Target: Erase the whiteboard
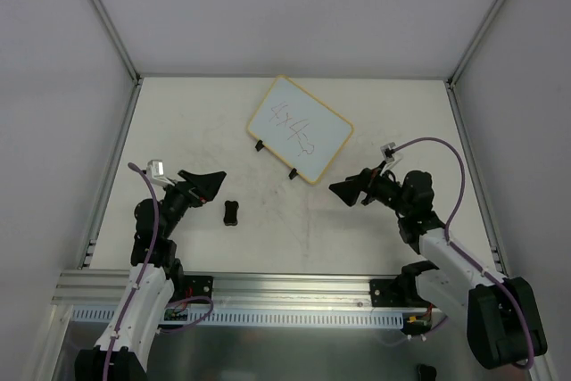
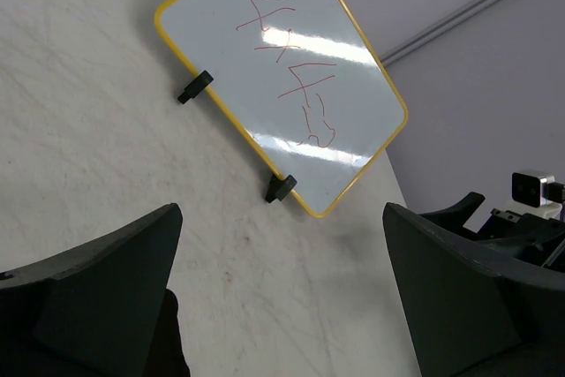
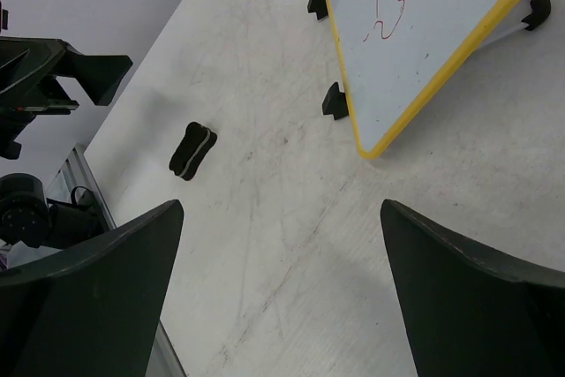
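Observation:
The whiteboard (image 1: 299, 129) lies tilted at the middle back of the table, with a yellow frame, two black feet on its near edge and red writing on its face. It fills the top of the left wrist view (image 2: 291, 68) and the upper right of the right wrist view (image 3: 415, 33). A small black eraser (image 1: 230, 211) lies on the table in front of it to the left, also seen as the eraser (image 3: 192, 150). My left gripper (image 1: 207, 180) hovers open just left of the eraser. My right gripper (image 1: 348, 189) hovers open off the board's near right corner. Neither holds anything.
The table (image 1: 357, 229) is pale and scuffed, with grey walls at the back and both sides. An aluminium rail (image 1: 285, 287) runs along the near edge by the arm bases. The right arm's purple cable (image 1: 446, 153) loops above its wrist.

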You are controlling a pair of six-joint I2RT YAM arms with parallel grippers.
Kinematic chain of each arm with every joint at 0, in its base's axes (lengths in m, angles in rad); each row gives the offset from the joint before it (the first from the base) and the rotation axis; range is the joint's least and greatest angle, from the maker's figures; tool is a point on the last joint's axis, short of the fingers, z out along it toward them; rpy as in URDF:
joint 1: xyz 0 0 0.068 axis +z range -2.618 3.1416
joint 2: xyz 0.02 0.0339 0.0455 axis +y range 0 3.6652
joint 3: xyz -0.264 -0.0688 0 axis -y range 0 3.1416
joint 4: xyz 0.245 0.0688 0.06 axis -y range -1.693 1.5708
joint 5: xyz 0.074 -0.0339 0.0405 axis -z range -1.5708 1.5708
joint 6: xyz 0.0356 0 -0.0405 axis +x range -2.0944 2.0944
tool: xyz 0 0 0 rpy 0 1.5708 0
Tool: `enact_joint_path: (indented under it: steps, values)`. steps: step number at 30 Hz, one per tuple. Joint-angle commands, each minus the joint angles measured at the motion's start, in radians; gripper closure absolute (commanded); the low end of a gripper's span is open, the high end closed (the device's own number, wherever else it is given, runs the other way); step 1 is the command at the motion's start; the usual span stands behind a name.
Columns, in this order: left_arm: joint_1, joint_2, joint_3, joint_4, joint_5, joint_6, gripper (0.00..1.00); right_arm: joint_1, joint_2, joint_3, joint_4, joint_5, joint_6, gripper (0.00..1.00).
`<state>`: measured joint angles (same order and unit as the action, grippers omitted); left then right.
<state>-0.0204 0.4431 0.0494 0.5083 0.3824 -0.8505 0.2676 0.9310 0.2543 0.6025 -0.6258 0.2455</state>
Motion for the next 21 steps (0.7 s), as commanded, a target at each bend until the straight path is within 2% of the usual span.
enact_joint_path:
  steps: [1, 7, 12, 16, 21]
  values:
    - [-0.009, -0.014, -0.088, 0.013, -0.007, 0.01, 0.01, 0.007, 0.019, 0.053, 0.06, -0.009, -0.008, 0.01]
    - [-0.009, -0.056, -0.088, -0.025, -0.017, 0.008, 0.01, 0.005, -0.027, 0.031, 0.06, 0.008, -0.02, 0.01]
    - [-0.009, -0.027, -0.045, -0.079, -0.014, 0.016, 0.01, 0.005, -0.052, 0.033, 0.02, 0.051, -0.015, 0.01]
    - [-0.009, 0.005, 0.062, -0.235, -0.01, 0.066, 0.01, 0.009, -0.049, 0.019, 0.023, 0.135, 0.059, 0.01]
    - [-0.009, 0.016, 0.209, -0.485, -0.017, 0.201, 0.01, 0.01, 0.018, 0.011, 0.148, 0.143, 0.115, 0.01]
